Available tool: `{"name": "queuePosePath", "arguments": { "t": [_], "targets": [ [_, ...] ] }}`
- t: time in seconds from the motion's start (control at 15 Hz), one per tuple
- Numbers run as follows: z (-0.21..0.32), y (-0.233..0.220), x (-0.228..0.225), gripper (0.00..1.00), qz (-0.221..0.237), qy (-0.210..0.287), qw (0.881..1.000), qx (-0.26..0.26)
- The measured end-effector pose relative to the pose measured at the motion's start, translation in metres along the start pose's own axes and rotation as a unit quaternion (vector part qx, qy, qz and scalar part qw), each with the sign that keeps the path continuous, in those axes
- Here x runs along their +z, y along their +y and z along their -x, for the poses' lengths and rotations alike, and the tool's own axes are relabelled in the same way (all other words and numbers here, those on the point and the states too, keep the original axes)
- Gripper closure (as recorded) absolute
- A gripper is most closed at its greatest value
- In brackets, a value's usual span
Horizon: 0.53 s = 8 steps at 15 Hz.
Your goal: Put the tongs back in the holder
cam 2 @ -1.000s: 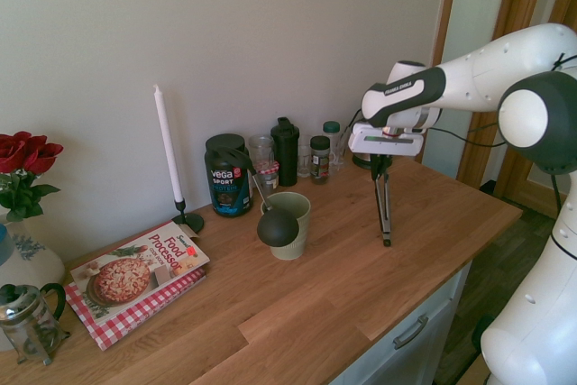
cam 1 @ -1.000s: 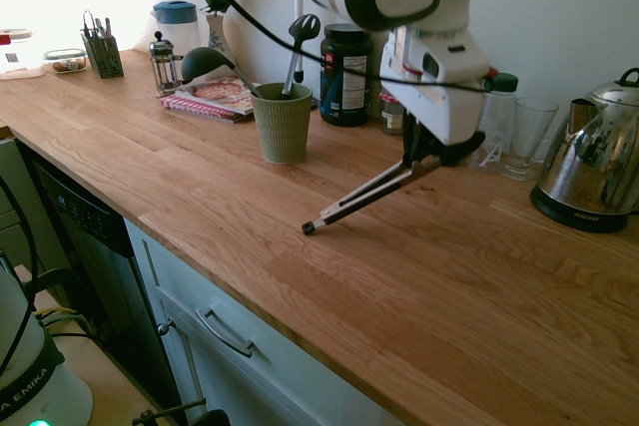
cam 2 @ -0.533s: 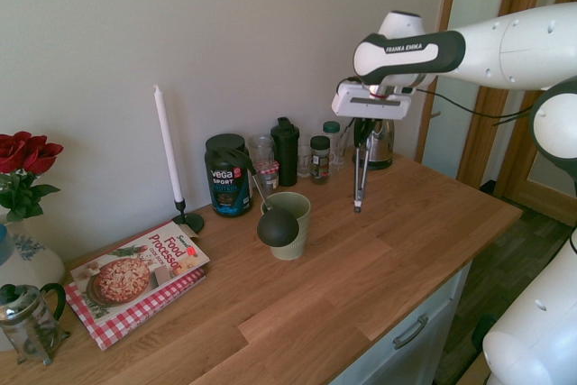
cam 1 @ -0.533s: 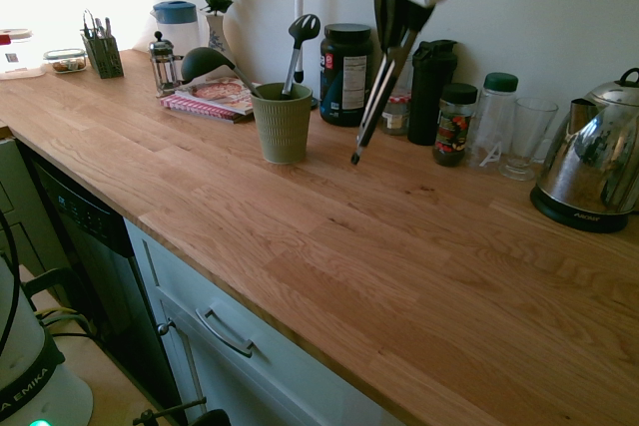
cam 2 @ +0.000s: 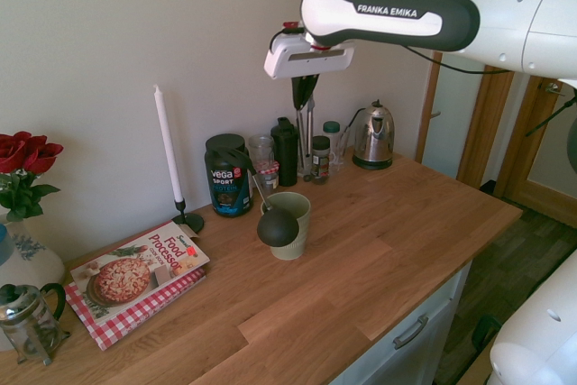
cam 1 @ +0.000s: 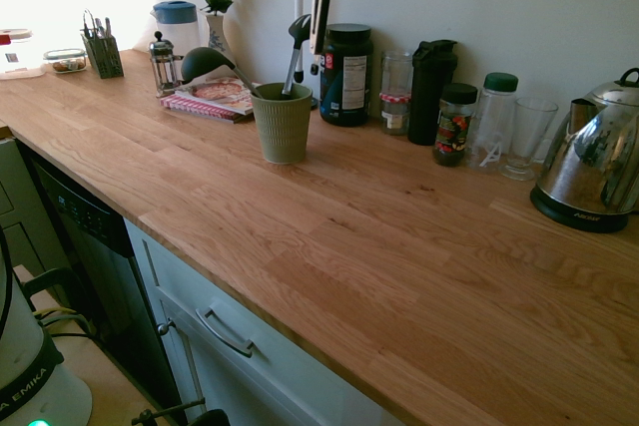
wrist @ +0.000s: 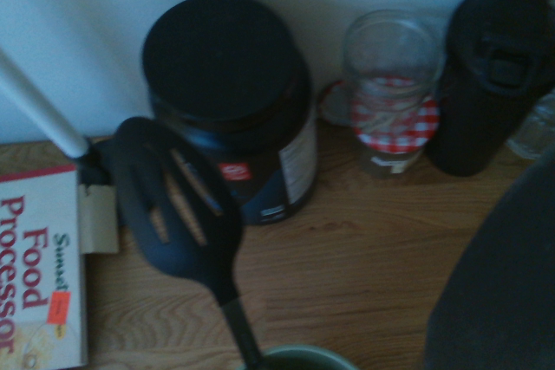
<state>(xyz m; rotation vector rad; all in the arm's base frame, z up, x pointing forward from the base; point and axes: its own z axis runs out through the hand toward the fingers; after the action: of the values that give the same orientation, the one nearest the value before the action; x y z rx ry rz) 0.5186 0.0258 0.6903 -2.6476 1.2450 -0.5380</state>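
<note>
While the holder (cam 2: pixel 288 224) stands mid-counter, nearer the wall edge of the counter (cam 2: pixel 379 268), with a black ladle (cam 2: pixel 275 225) and slotted spatula (wrist: pixel 178 205) in it, my gripper (cam 2: pixel 303 96) hangs high above, beyond the holder, clamped on the tongs (cam 2: pixel 305 143), which dangle upright.

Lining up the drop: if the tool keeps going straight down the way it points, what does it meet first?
Probably the holder or the spatula standing in it; the tool holds the tongs hanging above. Depth is unclear, so it may land on the counter beside it.

"FRANKA EMIKA" on arm (cam 2: pixel 397 13); "vega SPORT" on tub (cam 2: pixel 227 178); "Food Processor" on cookbook (cam 2: pixel 135 279).
</note>
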Motion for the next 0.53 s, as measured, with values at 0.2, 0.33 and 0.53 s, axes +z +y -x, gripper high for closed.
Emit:
{"name": "queuePosePath", "arguments": {
  "t": [0.2, 0.33, 0.53],
  "targets": [
    [0.020, -0.023, 0.029, 1.00, 0.004, -0.013, 0.999, -0.031],
    [0.025, -0.028, 0.051, 1.00, 0.004, 0.002, 0.999, -0.036],
    [0.031, -0.023, 0.081, 1.00, 0.003, 0.009, 1.000, -0.013]
  ]
}}
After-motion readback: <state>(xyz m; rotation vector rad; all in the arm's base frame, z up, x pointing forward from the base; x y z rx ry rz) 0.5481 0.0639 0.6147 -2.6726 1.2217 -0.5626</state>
